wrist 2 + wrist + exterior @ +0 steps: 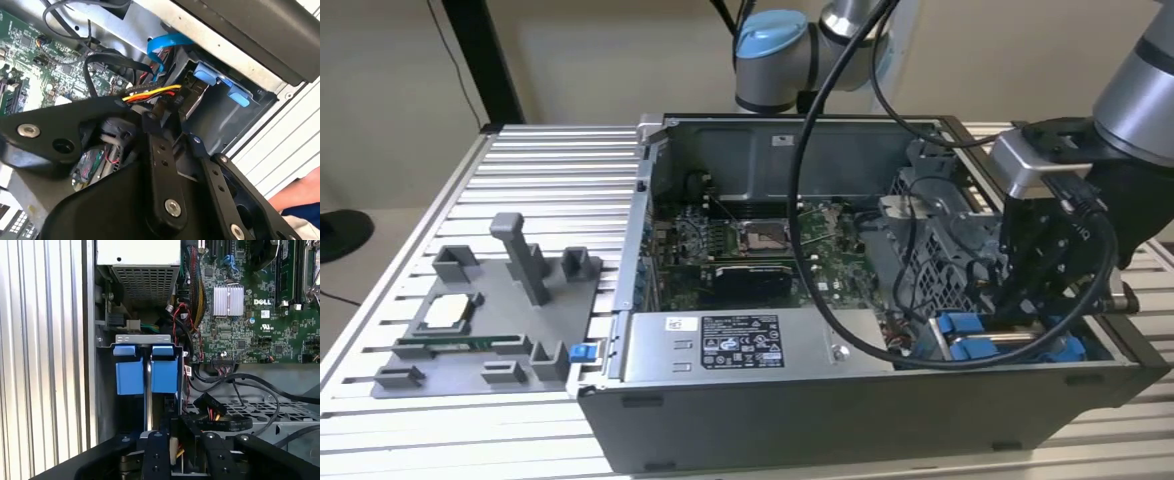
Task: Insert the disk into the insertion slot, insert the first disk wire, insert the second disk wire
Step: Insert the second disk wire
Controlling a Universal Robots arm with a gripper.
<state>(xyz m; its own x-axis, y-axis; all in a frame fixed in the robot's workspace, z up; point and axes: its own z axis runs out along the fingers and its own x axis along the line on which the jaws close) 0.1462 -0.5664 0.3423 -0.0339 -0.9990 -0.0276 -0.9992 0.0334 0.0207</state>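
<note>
Disk wire (150, 94), multicoloured, limp and light, rigid only at its plug, apparently pinched there by the tool (159, 112) beside the insertion slot (145, 367).

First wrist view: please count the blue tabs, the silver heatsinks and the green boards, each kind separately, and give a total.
Blue tabs: 2
Silver heatsink: 1
Green board: 1
Total: 4
</note>
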